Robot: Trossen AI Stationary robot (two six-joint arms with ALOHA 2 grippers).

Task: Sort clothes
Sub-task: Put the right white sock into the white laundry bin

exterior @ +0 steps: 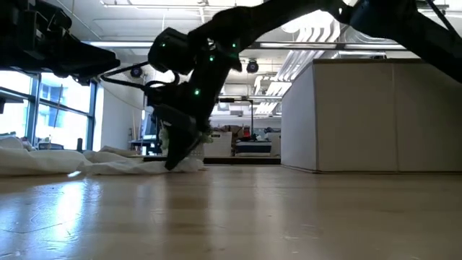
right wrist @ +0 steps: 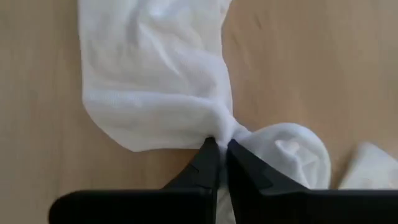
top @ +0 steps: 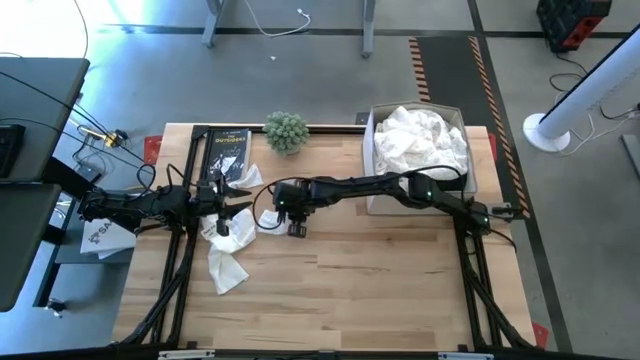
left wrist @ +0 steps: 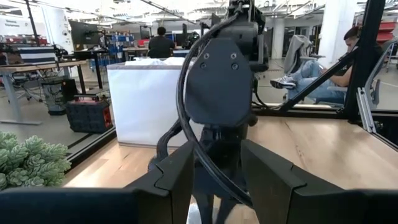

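Left of centre in the high view, the right gripper (top: 270, 216) is pinching a thin white fabric garment (right wrist: 155, 81) against the light wooden table (top: 380, 290), its dark fingertips (right wrist: 208, 155) pressed together on a bunched fold. The left gripper (top: 232, 207) is hovering just beside it, fingers (left wrist: 177, 177) spread. More white clothes (top: 420, 140) are filling the white cardboard box (top: 372, 190) at upper right.

The wooden table (top: 380, 270) carries white clothes (top: 225, 265), a box (top: 372, 170), a book (top: 226, 152) and a plant (top: 286, 131).
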